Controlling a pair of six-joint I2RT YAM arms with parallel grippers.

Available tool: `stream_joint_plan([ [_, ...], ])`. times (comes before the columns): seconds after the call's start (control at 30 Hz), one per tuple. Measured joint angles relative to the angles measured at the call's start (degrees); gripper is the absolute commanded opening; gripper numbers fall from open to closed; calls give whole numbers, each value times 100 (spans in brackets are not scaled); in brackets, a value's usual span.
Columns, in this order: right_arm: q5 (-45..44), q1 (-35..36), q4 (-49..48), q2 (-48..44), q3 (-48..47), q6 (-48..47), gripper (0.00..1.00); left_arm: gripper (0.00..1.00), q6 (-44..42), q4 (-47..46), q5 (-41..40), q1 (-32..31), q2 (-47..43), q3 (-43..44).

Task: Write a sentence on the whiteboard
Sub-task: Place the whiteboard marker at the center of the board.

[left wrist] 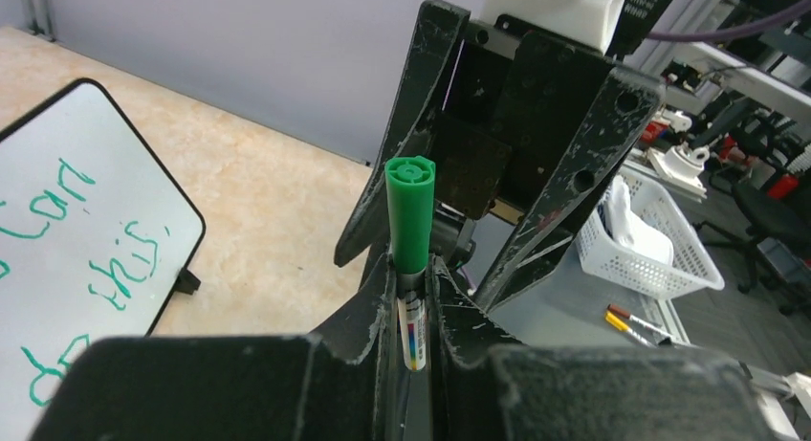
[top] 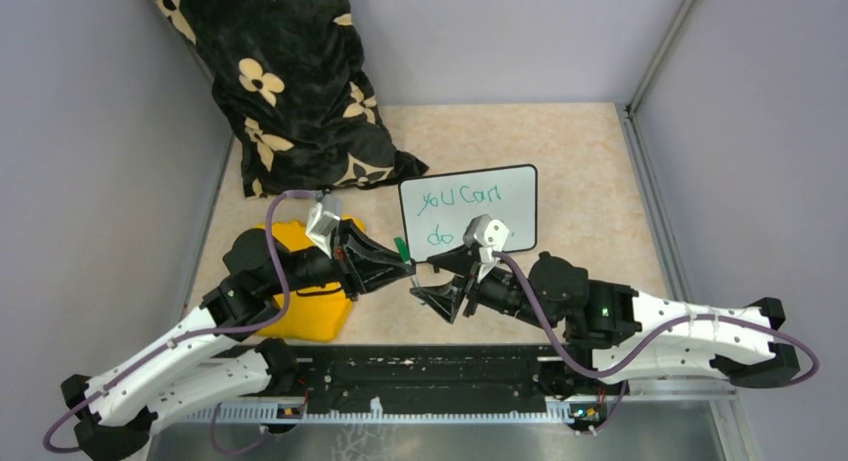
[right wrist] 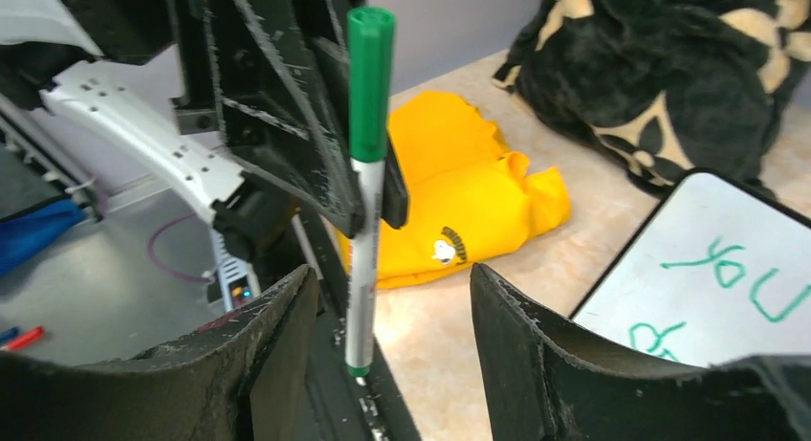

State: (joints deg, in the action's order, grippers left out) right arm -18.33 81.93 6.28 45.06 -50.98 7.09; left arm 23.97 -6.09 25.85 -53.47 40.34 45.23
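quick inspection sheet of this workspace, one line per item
surface: beige tabletop, speckled
job's things: whiteboard with green sentence reading "you can do this"; green marker capped
clutter: yellow garment; black floral cloth at the back left
grippers: left gripper shut on the green marker; right gripper open, facing it
cables: purple cable loops along each arm
surroundings: grey walls; white basket beyond the table
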Motion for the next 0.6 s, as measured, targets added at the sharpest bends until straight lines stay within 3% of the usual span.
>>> stream_joint_plan([
  [0.17,348,0,2,-9,9,186,49,0,-70,103,245,0,33,2],
  [0.6,382,0,-387,85,372,476,43,0,-63,-142,520,0,48,-52],
])
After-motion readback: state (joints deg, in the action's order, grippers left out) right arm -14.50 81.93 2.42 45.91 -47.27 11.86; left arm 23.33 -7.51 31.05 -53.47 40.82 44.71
